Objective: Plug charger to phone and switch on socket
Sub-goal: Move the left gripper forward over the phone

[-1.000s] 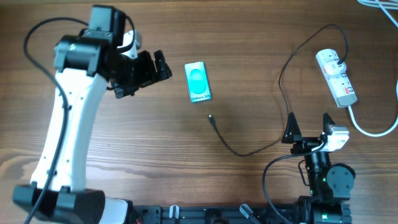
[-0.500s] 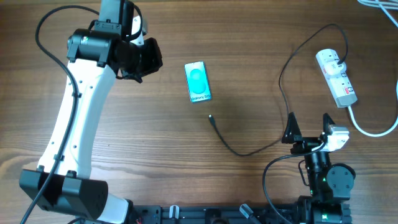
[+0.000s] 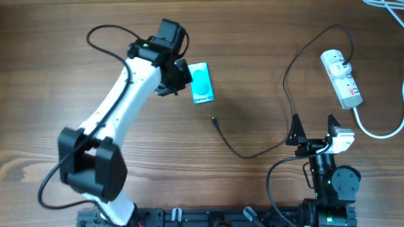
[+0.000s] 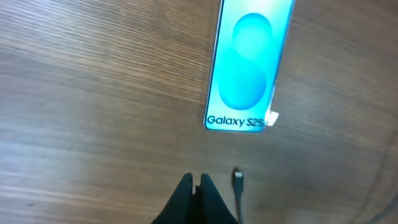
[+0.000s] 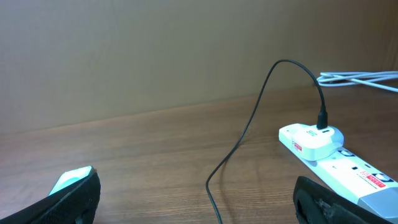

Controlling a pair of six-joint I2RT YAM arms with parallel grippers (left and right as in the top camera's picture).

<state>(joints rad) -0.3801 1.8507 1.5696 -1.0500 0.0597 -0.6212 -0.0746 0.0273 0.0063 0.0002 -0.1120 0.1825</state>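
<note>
The phone (image 3: 201, 82) lies flat on the wooden table, cyan screen up, its text end nearer the charger tip. My left gripper (image 3: 184, 78) hovers just left of the phone, shut on nothing. In the left wrist view its closed tips (image 4: 194, 182) sit below the phone (image 4: 249, 68), beside the charger's connector tip (image 4: 238, 178). The charger (image 3: 252, 153) is a thin black cable running from its free tip (image 3: 214, 118) to a plug in the socket (image 3: 341, 79) at the far right. My right gripper (image 3: 314, 128) rests open near the front edge, over the cable (image 5: 242, 134), with the socket (image 5: 339, 158) ahead to its right.
A thick white cord (image 3: 372, 129) leaves the socket toward the right edge. More white cables (image 5: 360, 78) lie at the far right corner. Bare wood lies between the phone and the socket.
The left arm has swung right from the far left of the table to the phone's left edge. Its jaws have gone from open to shut. The right arm has not moved.
</note>
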